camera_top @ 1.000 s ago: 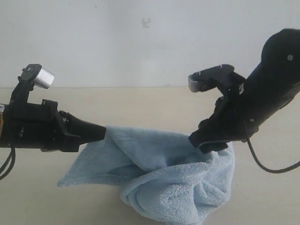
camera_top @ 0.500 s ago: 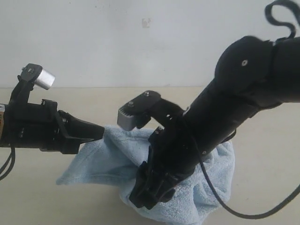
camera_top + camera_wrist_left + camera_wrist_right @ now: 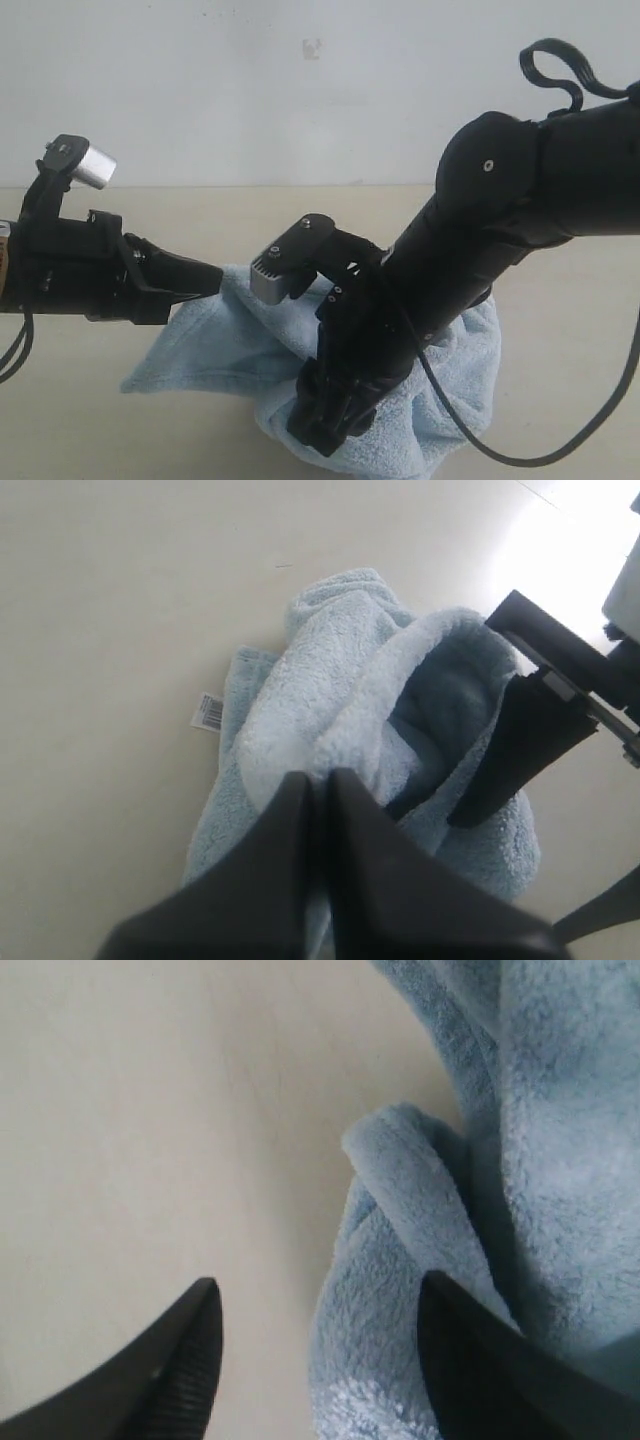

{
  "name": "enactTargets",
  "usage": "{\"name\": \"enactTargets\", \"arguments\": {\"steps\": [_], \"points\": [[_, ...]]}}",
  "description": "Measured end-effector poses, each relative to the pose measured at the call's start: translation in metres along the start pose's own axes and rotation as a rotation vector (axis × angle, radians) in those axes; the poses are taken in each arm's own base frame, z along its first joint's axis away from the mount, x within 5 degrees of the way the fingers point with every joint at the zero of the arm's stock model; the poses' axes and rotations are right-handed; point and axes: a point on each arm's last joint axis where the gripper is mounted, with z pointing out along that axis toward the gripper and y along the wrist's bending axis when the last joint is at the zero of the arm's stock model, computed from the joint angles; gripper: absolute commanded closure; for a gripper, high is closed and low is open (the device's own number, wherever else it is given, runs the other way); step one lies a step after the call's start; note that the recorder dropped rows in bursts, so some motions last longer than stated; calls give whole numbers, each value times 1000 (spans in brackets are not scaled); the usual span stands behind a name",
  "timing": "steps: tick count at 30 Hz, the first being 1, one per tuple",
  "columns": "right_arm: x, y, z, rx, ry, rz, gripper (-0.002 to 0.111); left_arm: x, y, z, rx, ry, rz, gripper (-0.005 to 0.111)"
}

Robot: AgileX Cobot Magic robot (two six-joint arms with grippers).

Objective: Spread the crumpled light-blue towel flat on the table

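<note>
Light-blue fluffy terry towel [image 3: 215, 340], likely soft, limp and light, lies crumpled on the pale beige worktop [image 3: 70, 440]. Black left hand [image 3: 318, 780] pinches its far-left fold. Black right hand [image 3: 318, 1298], spread, straddles the near rolled edge; grip there.

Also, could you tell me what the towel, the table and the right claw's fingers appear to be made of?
The towel looks like soft terry cloth: pale blue, fuzzy pile, limp folds. The table is smooth, matte and cream, perhaps laminate or painted board; I cannot tell which. The right claw's fingers are matte black with a fine texture, probably plastic or rubber.
</note>
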Motion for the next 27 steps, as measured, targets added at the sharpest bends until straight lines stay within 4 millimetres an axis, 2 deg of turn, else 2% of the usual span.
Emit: {"name": "enactTargets", "arguments": {"steps": [5,11,14,18,27], "points": [[-3,3,-5,-20,3,-64,53,0,0,0,-3,-4,-5,103],[-18,13,-41,9,-70,-139,53,0,0,0,-3,-4,-5,103],[-18,10,-49,72,-70,-192,53,0,0,0,-3,-4,-5,103],[-14,3,-37,84,-15,-209,53,0,0,0,-3,-4,-5,103],[3,-16,17,10,166,-173,53,0,0,0,1,-3,-4,103]]}}
